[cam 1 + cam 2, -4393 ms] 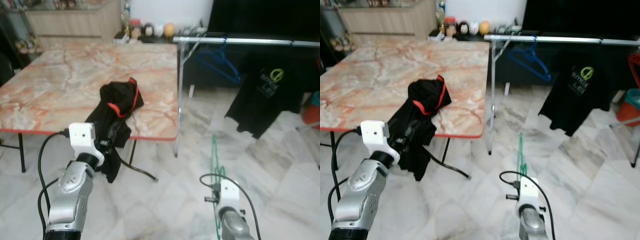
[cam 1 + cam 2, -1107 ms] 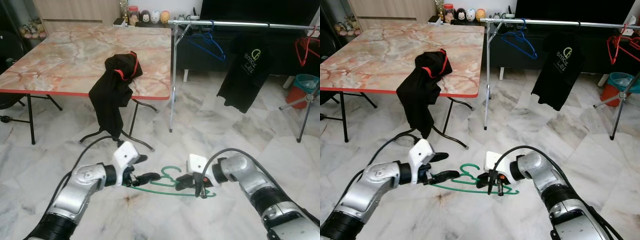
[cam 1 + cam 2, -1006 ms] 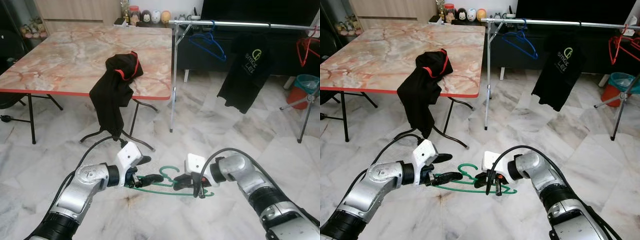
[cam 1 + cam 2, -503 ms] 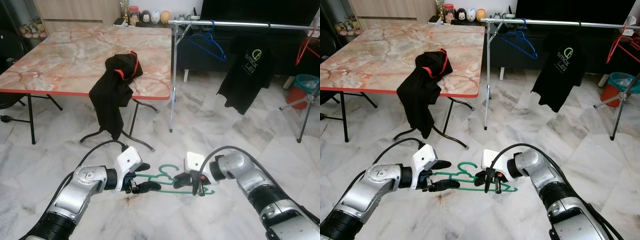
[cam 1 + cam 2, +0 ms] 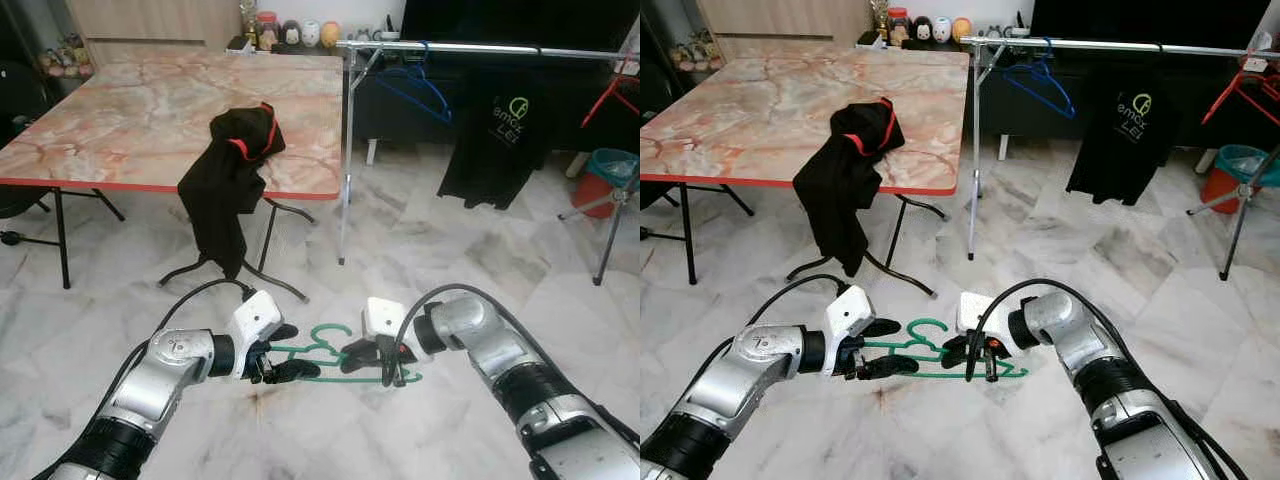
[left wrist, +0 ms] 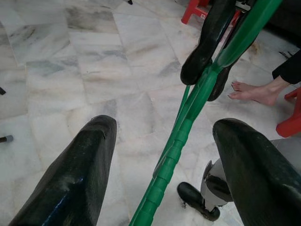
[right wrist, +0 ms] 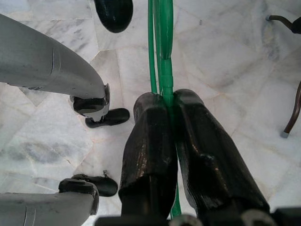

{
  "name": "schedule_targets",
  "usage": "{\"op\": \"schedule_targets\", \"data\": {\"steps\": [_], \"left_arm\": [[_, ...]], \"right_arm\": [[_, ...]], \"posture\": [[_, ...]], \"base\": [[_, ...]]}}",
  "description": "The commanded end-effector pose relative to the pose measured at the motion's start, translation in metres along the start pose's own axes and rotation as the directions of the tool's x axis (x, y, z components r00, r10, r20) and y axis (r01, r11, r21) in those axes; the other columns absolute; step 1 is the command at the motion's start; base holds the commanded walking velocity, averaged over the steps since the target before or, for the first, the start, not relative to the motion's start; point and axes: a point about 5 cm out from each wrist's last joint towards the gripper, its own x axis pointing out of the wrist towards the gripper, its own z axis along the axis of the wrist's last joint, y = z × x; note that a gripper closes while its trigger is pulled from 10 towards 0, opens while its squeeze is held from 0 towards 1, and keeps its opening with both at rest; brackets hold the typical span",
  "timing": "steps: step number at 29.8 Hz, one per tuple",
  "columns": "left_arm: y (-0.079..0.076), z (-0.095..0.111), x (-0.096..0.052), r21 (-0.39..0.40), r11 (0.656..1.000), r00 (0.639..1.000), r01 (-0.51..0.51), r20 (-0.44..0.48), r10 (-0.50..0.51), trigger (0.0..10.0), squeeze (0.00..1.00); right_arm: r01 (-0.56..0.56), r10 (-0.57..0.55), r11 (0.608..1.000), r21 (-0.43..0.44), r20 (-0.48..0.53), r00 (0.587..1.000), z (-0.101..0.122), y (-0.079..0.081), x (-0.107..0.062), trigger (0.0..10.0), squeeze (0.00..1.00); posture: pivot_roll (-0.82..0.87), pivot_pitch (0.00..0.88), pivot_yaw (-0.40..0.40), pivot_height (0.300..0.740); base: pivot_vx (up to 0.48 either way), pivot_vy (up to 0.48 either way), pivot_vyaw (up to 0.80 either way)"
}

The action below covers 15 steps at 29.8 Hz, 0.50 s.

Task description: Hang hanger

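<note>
Low in the frame's centre, the right end effector (image 5: 362, 356) is clamped on the green hanger (image 5: 330, 352), carrying it, while the left end effector (image 5: 283, 351), fingers apart around its other end, isn't touching it.

Table (image 5: 150, 120) far left, garment (image 5: 232, 180) draped over its near right edge, hanging toward floor (image 5: 420, 250). Clothes rail (image 5: 480, 48) runs right from the table's far right corner; hanger on rail (image 5: 415, 85) near its left end, t-shirt (image 5: 495, 135) hanging further right. Bin (image 5: 605, 175) far right. In front, low over the floor: left gripper (image 5: 283, 352) and right gripper (image 5: 355, 355) face each other, held hanger (image 5: 335, 352) between them. Right gripper pinches it; left gripper's fingers (image 6: 70, 183) straddle it, apart.
</note>
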Motion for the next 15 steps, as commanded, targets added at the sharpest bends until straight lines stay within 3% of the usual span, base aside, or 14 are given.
{"op": "schedule_targets", "data": {"steps": [1,15], "left_arm": [[0.0004,0.0013,0.0013,0.018,1.000,1.000,0.018,-0.022,-0.017,10.0,0.00],[0.0003,-0.0004,0.0036,0.025,0.999,0.998,0.041,-0.057,-0.040,10.0,0.00]], "right_arm": [[-0.008,0.008,0.999,-0.036,0.013,1.000,0.0108,-0.0030,0.0004,10.0,0.00],[-0.010,0.011,0.999,-0.046,0.007,1.000,0.0185,-0.0068,0.0023,10.0,0.00]], "posture": [[0.03,0.000,-0.034,0.740],[0.03,0.000,-0.033,0.740]], "base": [[0.000,0.000,0.00],[0.000,0.000,0.00]]}}
